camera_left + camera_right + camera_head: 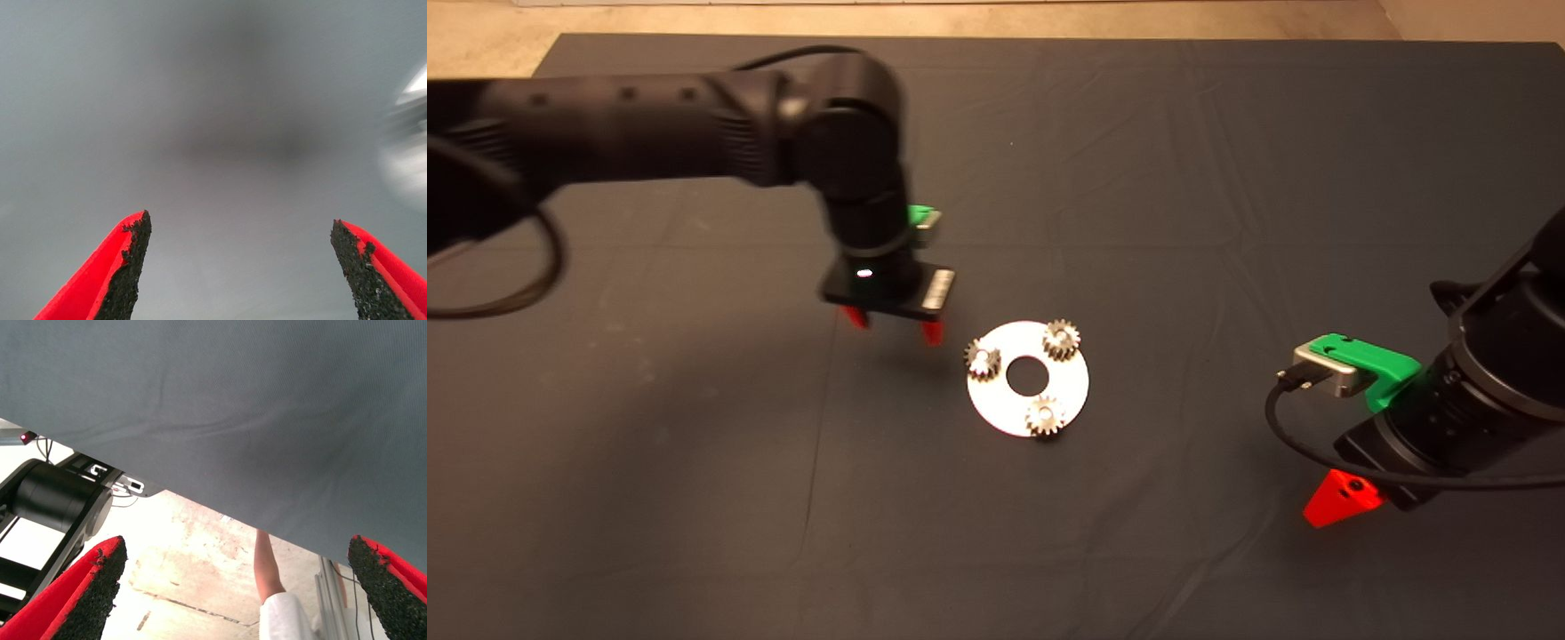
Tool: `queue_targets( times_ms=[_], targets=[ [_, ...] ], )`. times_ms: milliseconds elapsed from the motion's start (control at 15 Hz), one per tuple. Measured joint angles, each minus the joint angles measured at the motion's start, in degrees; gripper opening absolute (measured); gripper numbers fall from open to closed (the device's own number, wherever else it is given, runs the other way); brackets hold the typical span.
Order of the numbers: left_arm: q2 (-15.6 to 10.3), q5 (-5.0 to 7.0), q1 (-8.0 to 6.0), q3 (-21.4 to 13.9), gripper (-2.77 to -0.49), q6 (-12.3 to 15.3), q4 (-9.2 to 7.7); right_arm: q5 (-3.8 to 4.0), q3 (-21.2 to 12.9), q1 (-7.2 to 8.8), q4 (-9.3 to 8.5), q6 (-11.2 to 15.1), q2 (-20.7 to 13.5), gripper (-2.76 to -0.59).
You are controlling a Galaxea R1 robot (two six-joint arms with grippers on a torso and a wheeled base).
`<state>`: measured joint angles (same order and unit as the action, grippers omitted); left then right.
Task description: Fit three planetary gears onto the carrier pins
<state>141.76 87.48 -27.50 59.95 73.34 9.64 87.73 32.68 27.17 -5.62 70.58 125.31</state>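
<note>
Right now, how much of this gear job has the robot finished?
It looks essentially done. All three planetary gears sit on the round disc, spaced in a triangle where the carrier pins would be, though full seating can't be confirmed. Nothing is in hand: the left end effector hovers open beside the disc, empty. The right end effector waits open at the mat's edge. No loose gears remain.

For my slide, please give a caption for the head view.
Three planetary gears sit on the disc; open left claw beside it.

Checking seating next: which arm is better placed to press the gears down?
Left, probably. The left pincer hangs open right beside the disc carrying all three gears; the right pincer waits open, far off.
</note>
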Motion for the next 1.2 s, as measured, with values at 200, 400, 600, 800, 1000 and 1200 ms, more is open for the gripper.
queue_targets(
  times_ms=[200,400,600,800,1000,1200],
  targets=[
    [-10.91,-0.09,-0.02,-7.99,-1.22,0.98,-0.09,0.00,0.00,-0.02,0.00,-0.02,-0.19,-0.89],
    [-16.84,0.22,-0.02,-15.25,-1.06,2.52,-1.63,0.07,0.05,0.00,-0.02,-0.05,-0.20,-0.76],
    [-16.79,-0.52,-0.06,-21.42,-0.93,5.59,-3.03,-0.04,0.33,-0.02,-0.02,-0.07,-1.05,-0.76],
    [-17.85,-0.44,-0.30,-24.22,-0.80,7.12,-3.57,-0.02,0.01,0.00,-0.02,-0.05,-3.61,-0.61],
    [-20.88,-0.41,-0.34,-27.53,-0.64,8.65,-4.33,0.03,-1.91,0.92,-0.02,-0.05,-6.54,-0.61],
    [-25.30,-0.02,-0.33,-30.16,-0.50,9.84,-5.16,0.15,-3.32,1.52,-0.05,-0.07,-7.55,-0.61]
  ],
)
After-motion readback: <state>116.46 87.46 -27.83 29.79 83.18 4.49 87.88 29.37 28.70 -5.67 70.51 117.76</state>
